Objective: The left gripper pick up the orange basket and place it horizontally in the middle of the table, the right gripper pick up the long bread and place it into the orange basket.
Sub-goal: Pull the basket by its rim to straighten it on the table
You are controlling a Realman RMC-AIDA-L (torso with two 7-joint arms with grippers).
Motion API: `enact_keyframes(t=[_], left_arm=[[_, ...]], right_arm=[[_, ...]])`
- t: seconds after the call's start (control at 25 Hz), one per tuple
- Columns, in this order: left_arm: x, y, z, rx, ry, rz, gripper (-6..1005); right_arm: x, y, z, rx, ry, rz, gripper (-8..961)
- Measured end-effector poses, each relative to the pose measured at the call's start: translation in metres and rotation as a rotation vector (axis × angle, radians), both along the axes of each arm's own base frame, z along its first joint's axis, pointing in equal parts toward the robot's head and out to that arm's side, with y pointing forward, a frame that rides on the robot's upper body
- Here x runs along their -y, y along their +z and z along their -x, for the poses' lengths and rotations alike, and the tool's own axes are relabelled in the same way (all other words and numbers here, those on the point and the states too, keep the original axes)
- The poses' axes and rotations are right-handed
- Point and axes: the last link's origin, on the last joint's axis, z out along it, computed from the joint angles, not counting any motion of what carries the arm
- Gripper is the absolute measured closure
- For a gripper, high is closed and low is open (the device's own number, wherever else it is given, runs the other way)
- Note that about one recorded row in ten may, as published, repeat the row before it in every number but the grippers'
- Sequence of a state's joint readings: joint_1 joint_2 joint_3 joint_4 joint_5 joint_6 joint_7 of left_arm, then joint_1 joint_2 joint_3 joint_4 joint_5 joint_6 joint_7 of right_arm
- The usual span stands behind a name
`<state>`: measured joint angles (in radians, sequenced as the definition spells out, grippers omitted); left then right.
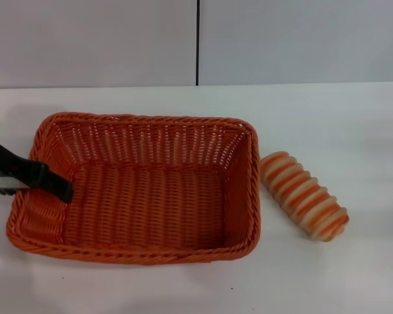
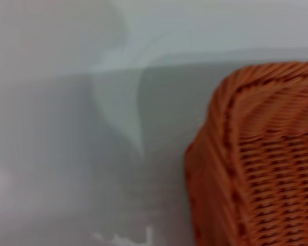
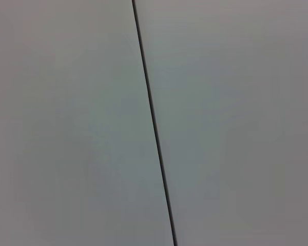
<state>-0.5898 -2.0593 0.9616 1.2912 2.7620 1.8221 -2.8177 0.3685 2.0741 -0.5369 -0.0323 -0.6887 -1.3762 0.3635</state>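
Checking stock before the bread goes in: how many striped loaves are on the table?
1. The cream, orange-striped ridged long bread lies on the white table, just right of the woven orange basket, which holds none. Nothing seems hidden.

One orange basket [image 1: 144,190], one long bread [image 1: 304,195]

head: high, looking down at table [image 1: 354,275] | left wrist: close on orange basket [image 2: 267,164], shared | right wrist: wall only
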Motion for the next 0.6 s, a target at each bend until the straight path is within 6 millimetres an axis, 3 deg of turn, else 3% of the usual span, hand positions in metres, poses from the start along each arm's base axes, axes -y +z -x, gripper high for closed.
enact_keyframes(t=[0.6], left_arm=[[0.003, -0.006, -0.017, 0.132, -0.034, 0.037, 154]], right_arm=[[-0.001, 0.0, 0.0, 0.0, 0.001, 0.0, 372]])
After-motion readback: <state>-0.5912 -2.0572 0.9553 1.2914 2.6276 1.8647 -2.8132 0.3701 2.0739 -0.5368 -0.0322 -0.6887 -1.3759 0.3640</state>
